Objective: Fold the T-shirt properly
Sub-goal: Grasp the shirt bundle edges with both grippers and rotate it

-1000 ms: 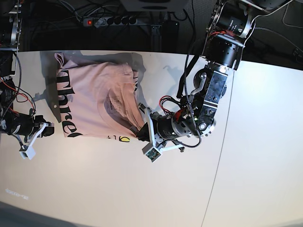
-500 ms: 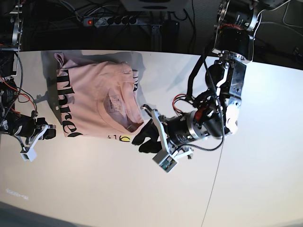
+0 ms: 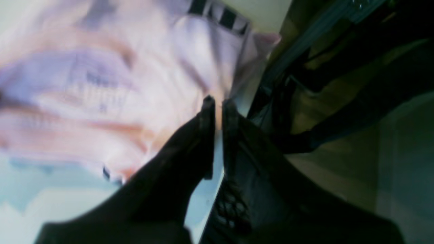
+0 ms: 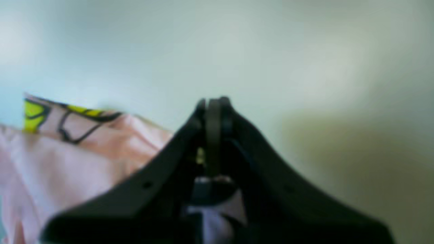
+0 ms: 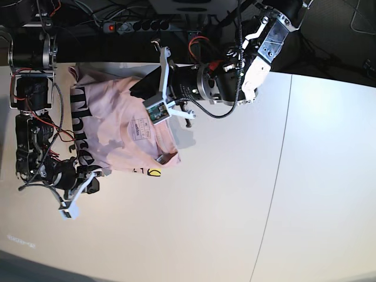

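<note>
The T-shirt appears partly folded, finishing folds remaining; left gripper jaws stand slightly apart, right gripper jaws together.

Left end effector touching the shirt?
Cannot tell. The left wrist view shows the end effector tips over the T-shirt, but blur hides contact or gap; the base view shows them overlapping, height unclear.

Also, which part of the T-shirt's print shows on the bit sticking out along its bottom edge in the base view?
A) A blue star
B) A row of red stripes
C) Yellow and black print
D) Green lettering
C: yellow and black print peeks out at the bottom edge of the T-shirt, and the right wrist view shows it too.
</note>
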`<state>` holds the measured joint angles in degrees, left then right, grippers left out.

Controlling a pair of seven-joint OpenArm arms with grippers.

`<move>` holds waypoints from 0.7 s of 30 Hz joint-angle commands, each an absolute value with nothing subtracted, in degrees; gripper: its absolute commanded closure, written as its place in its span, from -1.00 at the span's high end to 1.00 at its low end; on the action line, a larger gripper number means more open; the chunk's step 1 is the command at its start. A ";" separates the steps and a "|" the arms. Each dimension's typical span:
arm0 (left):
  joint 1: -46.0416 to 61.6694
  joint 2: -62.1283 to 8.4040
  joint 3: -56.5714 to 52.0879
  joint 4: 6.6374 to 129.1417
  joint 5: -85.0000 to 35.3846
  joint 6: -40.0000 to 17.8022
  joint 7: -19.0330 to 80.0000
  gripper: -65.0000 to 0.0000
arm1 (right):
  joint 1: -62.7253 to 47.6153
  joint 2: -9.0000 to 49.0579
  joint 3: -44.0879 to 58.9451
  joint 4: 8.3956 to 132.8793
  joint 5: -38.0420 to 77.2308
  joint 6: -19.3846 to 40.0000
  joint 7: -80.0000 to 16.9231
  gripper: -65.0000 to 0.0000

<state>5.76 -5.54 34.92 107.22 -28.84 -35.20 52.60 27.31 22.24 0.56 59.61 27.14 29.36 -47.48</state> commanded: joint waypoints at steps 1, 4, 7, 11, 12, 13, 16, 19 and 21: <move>5.13 -5.08 35.77 108.03 -29.02 -36.64 50.74 -0.87 | 29.41 22.15 0.03 59.33 26.57 32.77 -46.00 -1.00; 5.13 -5.06 37.85 107.44 -27.94 -36.64 50.30 -0.87 | 30.02 20.49 -3.07 56.51 24.18 32.75 -45.82 -1.00; 5.10 -4.69 38.39 104.75 -27.07 -36.67 50.35 -0.87 | 29.98 19.97 -6.66 55.29 24.27 32.38 -45.80 -1.00; 5.13 -4.47 38.39 100.62 -26.87 -36.64 49.47 -0.87 | 29.93 20.05 -8.16 54.94 24.38 32.36 -46.54 -1.00; 5.13 -4.45 38.39 99.72 -26.52 -36.64 49.39 -0.87 | 29.93 20.25 -8.16 54.94 24.40 32.38 -46.74 -1.00; 5.10 -4.47 38.39 98.98 -25.52 -36.64 49.01 -0.87 | 29.93 20.51 -8.16 54.94 24.40 32.38 -46.83 -1.00; 5.08 -4.51 38.15 96.79 -21.63 -36.64 47.97 -0.87 | 29.93 21.58 -8.16 54.94 25.15 32.38 -48.75 -1.00; 5.06 -4.64 36.82 94.96 -17.85 -36.64 47.07 -0.87 | 29.74 23.18 -8.16 54.96 29.12 32.40 -52.53 -1.00; 4.84 -4.64 34.83 93.67 -16.93 -36.64 46.11 -0.87 | 29.08 24.97 -8.16 55.05 32.56 32.49 -53.78 -1.00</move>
